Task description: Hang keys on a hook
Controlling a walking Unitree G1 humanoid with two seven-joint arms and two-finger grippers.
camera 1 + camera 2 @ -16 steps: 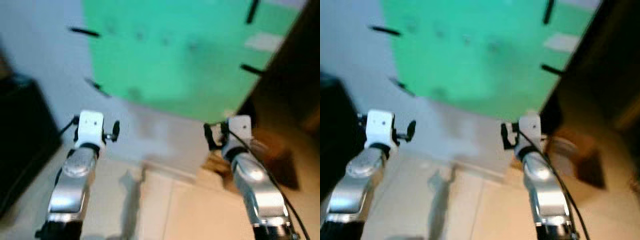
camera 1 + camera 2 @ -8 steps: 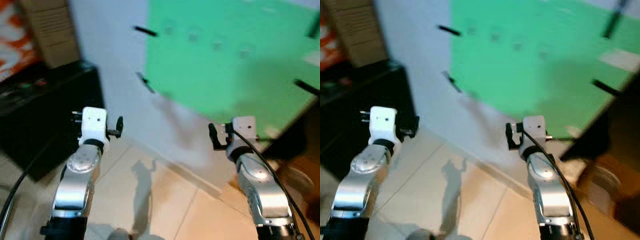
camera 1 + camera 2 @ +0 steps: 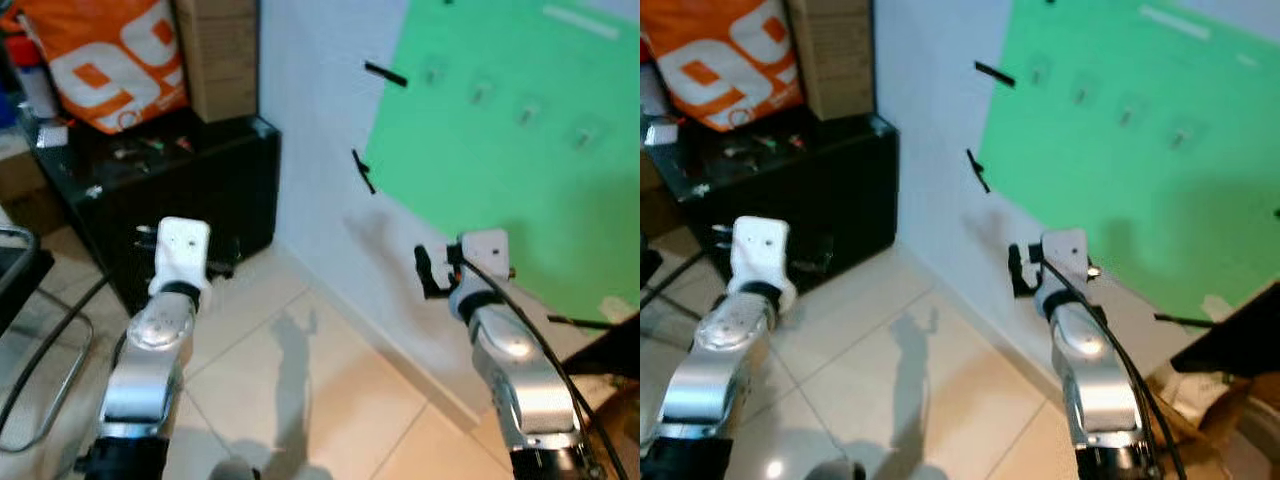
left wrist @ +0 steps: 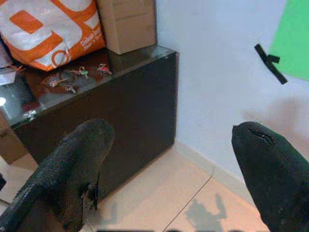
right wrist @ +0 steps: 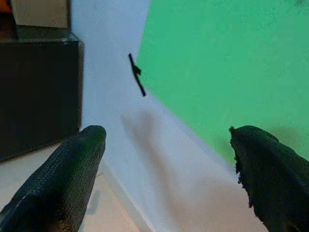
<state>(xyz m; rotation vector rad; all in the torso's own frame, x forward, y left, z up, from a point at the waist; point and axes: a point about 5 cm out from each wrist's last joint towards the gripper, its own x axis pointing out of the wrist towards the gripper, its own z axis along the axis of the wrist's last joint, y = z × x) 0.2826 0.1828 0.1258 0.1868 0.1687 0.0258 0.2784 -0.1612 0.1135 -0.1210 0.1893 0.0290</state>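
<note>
Nothing is hung yet: the keys (image 4: 67,82) lie on the black table (image 4: 120,104) beside the orange bag (image 4: 46,29), both the left pincer (image 4: 169,159) and right pincer (image 5: 164,169) gape empty, and the hooks (image 3: 480,93) on the green board (image 3: 520,150) are bare.

A home room with a pale tiled floor (image 3: 300,360), a black cabinet (image 3: 170,200) holding an orange bag (image 3: 110,60) and cardboard box (image 3: 220,50), and a green sheet (image 3: 520,150) taped to the white wall (image 3: 320,120).
</note>
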